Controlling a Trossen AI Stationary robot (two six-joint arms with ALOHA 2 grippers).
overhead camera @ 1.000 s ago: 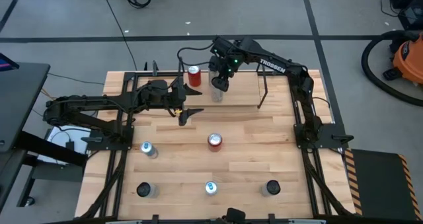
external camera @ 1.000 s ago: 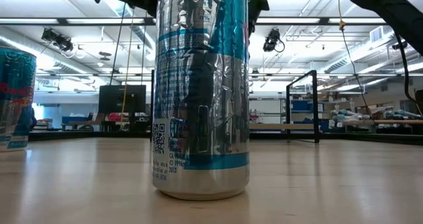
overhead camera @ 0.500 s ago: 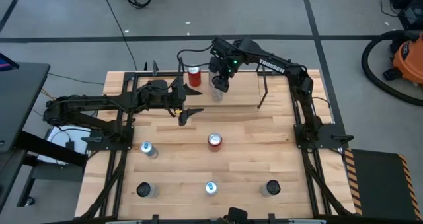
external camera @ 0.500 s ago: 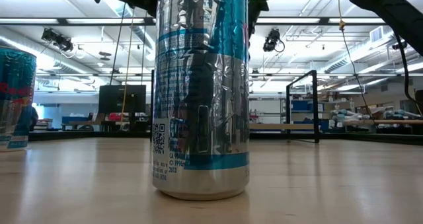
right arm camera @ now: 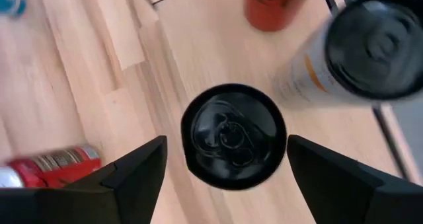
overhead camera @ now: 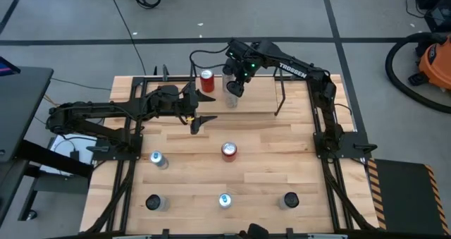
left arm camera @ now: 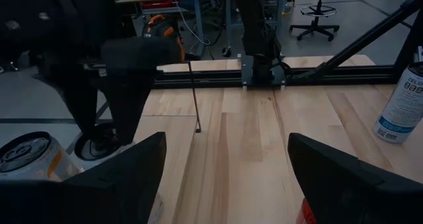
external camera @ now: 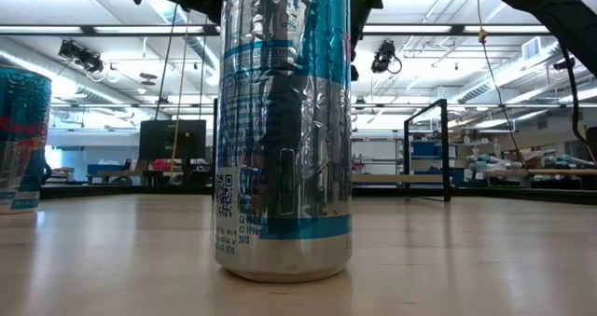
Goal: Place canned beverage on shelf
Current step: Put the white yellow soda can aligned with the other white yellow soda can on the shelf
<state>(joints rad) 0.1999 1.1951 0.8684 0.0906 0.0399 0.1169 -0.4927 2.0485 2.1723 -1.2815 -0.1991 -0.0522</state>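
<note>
A: Where is the right claw (overhead camera: 234, 89)?

B: Over the left half of the shelf (overhead camera: 257, 99), pointing straight down. Its fingers are apart, and a black-topped can (right arm camera: 233, 136) stands upright on light wood between and below them. One finger shows a thin strip of wood between itself and the can's rim. On the other side I cannot tell whether there is any gap.

A: What crowds it?

B: A white-and-orange can (right arm camera: 377, 42) stands just beside the black-topped one. A red can (overhead camera: 206, 80) stands near the shelf's left end. The thin black upright rods frame the board. The right half of the board shows bare wood up to the rod (overhead camera: 280, 98) there.

A: And the left claw (overhead camera: 201, 106)?

B: It hovers just in front of the shelf's left corner, fingers spread wide with nothing between them. It is near the right claw but not touching it.

A: How about the rest of the worktop (overhead camera: 282, 154)?

B: A red can (overhead camera: 229, 150) stands alone in the middle and a silver can (overhead camera: 158, 159) stands to its left. Three more stand in a row along the near edge, and the middle one is a silver-and-blue can (external camera: 284, 130). All are well apart. A wide bare band of wood runs between the shelf and the red can, and the right side is open up to the arm's rail.
</note>
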